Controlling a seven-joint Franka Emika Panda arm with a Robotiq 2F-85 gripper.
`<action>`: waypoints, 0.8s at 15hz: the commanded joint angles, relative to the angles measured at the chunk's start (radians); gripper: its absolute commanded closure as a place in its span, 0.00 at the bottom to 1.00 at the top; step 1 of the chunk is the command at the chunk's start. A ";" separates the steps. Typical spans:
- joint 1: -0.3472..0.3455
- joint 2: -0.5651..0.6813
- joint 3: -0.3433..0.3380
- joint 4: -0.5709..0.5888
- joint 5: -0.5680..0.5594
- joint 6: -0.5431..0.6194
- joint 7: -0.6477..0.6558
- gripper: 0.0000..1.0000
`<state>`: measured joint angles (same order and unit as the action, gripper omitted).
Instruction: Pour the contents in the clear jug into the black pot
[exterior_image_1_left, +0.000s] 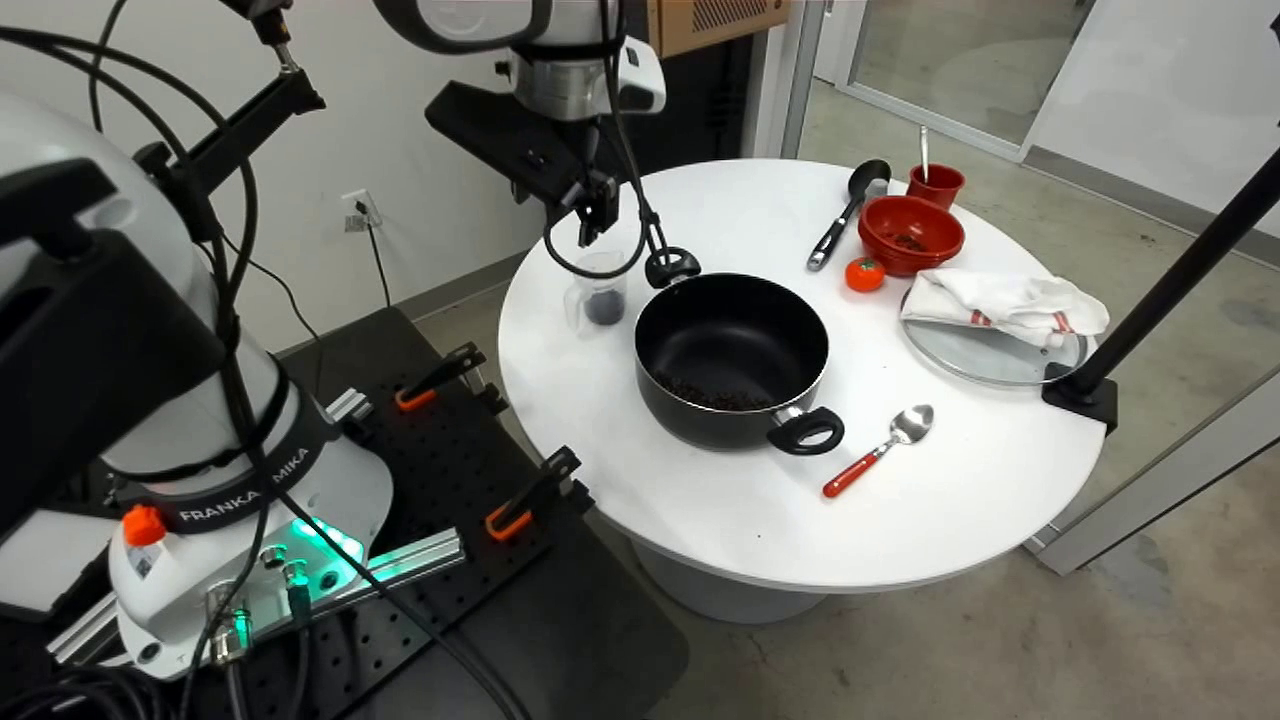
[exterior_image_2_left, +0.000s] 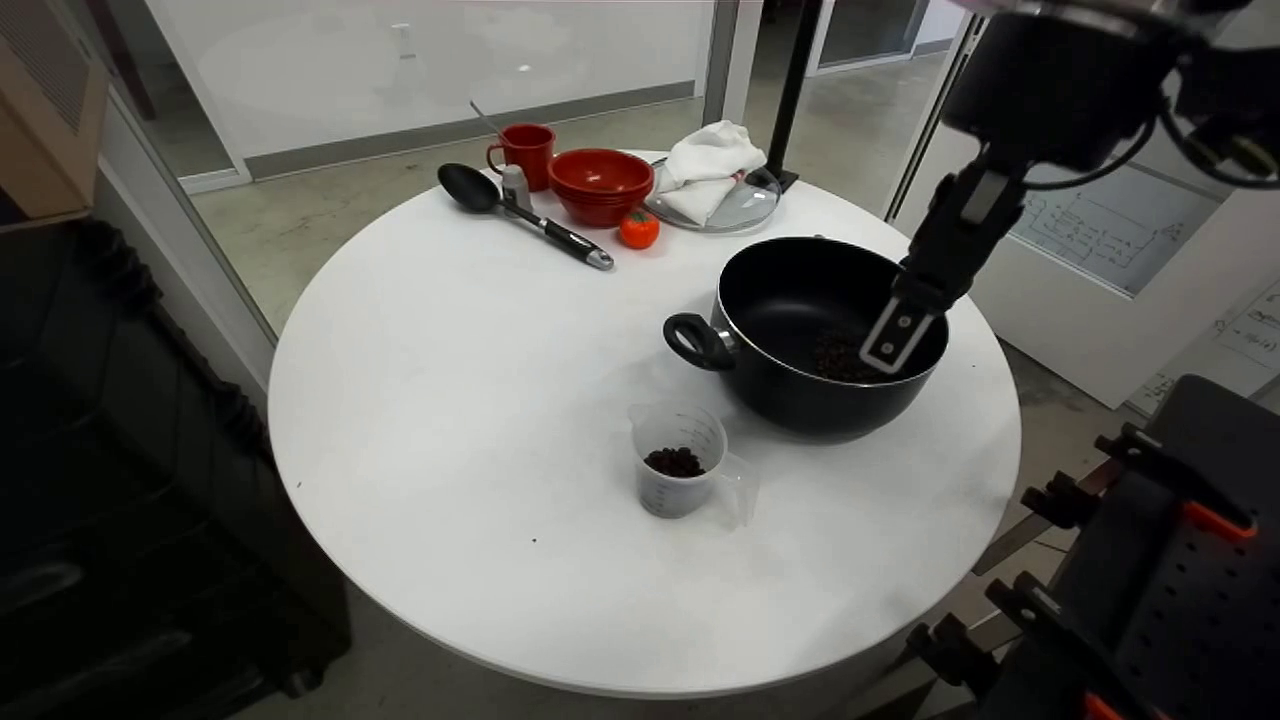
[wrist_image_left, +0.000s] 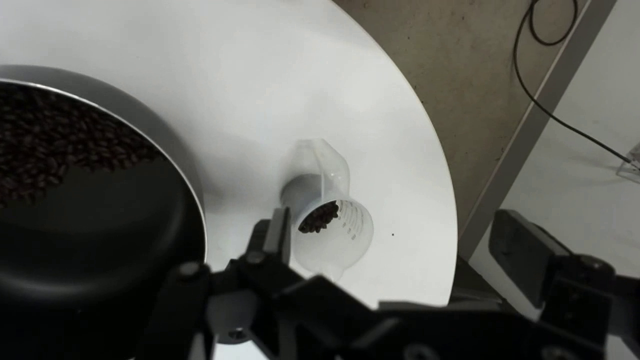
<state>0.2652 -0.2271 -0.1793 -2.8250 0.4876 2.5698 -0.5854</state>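
The clear jug (exterior_image_1_left: 604, 302) stands upright on the white table beside the black pot (exterior_image_1_left: 690, 422). In an exterior view the jug (exterior_image_2_left: 680, 490) holds some dark beans, and the black pot (exterior_image_2_left: 815, 412) has dark beans at its bottom. In the wrist view the jug (wrist_image_left: 336, 245) shows its handle pointing up the picture, and the pot (wrist_image_left: 155, 122) is at the left. My gripper (wrist_image_left: 400, 245) is open and empty, its fingers spread wide. One finger lies close to the jug's rim in the picture. The gripper (exterior_image_1_left: 597, 212) hangs above the jug in an exterior view, apart from it.
A spoon with a red handle (exterior_image_1_left: 858, 474) lies beyond the pot. A black ladle (exterior_image_2_left: 575, 240), red bowls (exterior_image_2_left: 600, 190), a tomato (exterior_image_2_left: 639, 229), a red mug (exterior_image_2_left: 528, 155) and a glass lid with a white towel (exterior_image_2_left: 712, 165) stand farther off. The pot's handle (exterior_image_2_left: 700, 342) points toward the jug's side.
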 joint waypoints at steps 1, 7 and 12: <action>0.011 0.146 0.017 0.001 0.195 0.116 -0.175 0.00; 0.026 0.205 0.017 0.017 0.302 0.129 -0.247 0.00; 0.029 0.276 0.021 0.036 0.316 0.202 -0.249 0.00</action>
<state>0.2894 -0.0116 -0.1628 -2.8012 0.7871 2.7033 -0.8270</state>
